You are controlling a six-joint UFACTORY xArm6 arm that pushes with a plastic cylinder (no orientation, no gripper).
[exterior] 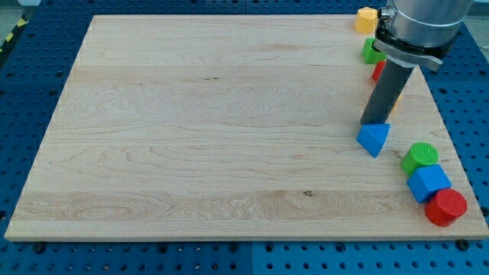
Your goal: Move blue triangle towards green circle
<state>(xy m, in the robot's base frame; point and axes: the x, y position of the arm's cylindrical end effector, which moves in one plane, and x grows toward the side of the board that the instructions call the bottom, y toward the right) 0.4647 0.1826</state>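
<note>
Camera view shows the wooden board [214,122] from above and slightly in front, with nearly all the blocks gathered along the view's right edge. The blue triangle [373,138] sits on the right part of the board, a little below mid-height. My tip [373,122] rests just at its upper edge, touching or almost touching; I cannot tell which. The tool is a plain rod with nothing to open or close, and it clamps nothing.

The green circle [420,156] lies near the triangle, to the view's lower right, with a narrow strip of bare wood between them. Below it, in a diagonal row toward the bottom right corner, stand a blue cube [428,183] and a red cylinder [445,207], each touching or nearly touching its neighbour.

I judge the task well along: the triangle is close to the circle but not yet against it. What is left is a short push toward the view's right and slightly down. From its present place above the block, the tip would drive it mostly downward, so a shift to its upper left side seems called for.

The triangle's lower corner points to the view's bottom, and its long axis runs roughly up-down.

At the top right, partly behind the rod, are a yellow block [367,18], a green block [371,51] and a sliver of a red block [377,72]; their shapes are unclear.
</note>
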